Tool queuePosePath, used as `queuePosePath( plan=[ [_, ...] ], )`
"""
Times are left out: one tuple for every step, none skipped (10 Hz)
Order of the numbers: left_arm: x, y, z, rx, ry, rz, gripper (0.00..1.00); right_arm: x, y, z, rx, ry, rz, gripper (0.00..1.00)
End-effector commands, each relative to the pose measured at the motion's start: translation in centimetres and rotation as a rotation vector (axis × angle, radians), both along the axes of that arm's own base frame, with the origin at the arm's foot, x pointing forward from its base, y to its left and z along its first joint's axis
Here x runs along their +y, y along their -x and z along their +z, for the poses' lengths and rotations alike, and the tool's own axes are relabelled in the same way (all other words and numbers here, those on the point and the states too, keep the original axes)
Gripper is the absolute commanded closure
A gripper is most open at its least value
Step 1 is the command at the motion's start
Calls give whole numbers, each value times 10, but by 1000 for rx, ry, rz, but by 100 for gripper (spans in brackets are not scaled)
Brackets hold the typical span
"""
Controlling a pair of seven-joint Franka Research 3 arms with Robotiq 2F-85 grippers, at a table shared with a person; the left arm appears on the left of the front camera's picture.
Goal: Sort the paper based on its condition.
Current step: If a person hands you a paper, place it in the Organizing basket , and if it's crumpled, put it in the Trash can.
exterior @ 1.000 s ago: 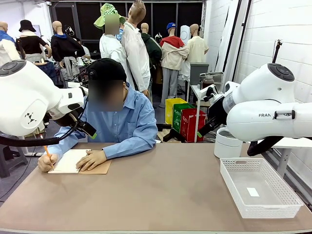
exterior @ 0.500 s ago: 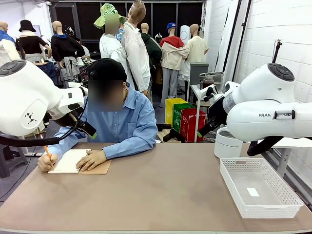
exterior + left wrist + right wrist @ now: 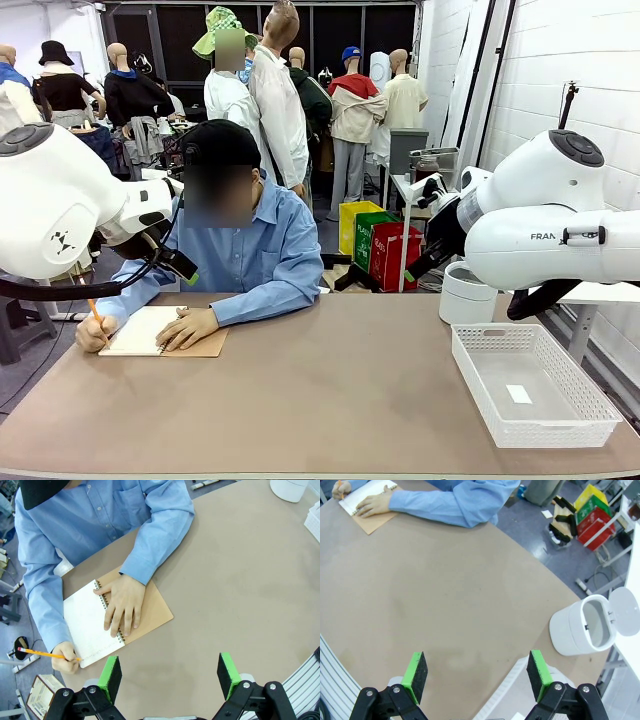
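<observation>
The table (image 3: 330,390) is bare across its middle — free passage from either side. At the far left the notebook (image 3: 140,325) lies under one hand (image 3: 188,327), a pencil hand (image 3: 95,335) beside it; the white basket (image 3: 545,432) and the bin (image 3: 466,295) block the right.

Left tool (image 3: 169,675), right tool (image 3: 477,674): spread, seemingly aloft.

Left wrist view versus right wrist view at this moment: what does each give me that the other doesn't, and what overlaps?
Left wrist: the open left gripper above the table, and the spiral coils of the notebook up close.
Right wrist: the open right gripper, the open mouth and flipped-back lid of the white bin, and coloured boxes on the floor.
Both: the person in a blue shirt, a hand flat on the notebook, the brown table.
</observation>
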State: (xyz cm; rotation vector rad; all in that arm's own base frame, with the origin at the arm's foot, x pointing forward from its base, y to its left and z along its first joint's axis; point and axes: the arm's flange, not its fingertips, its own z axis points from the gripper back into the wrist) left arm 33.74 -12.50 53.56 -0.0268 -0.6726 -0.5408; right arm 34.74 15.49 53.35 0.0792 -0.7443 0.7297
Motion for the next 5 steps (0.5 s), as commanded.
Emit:
queuePosePath(
  plan=[
    [0,0,-1,6,-3,1,0,-1,0,0,3,-5,2,0],
    [0,0,-1,6,-3,1,0,-1,0,0,3,-5,2,0],
    [0,0,-1,6,-3,1,0,-1,0,0,3,-5,2,0],
    [0,0,-1,6,-3,1,0,-1,0,0,3,-5,2,0],
    [0,0,-1,6,-3,1,0,-1,0,0,3,-5,2,0]
  ],
)
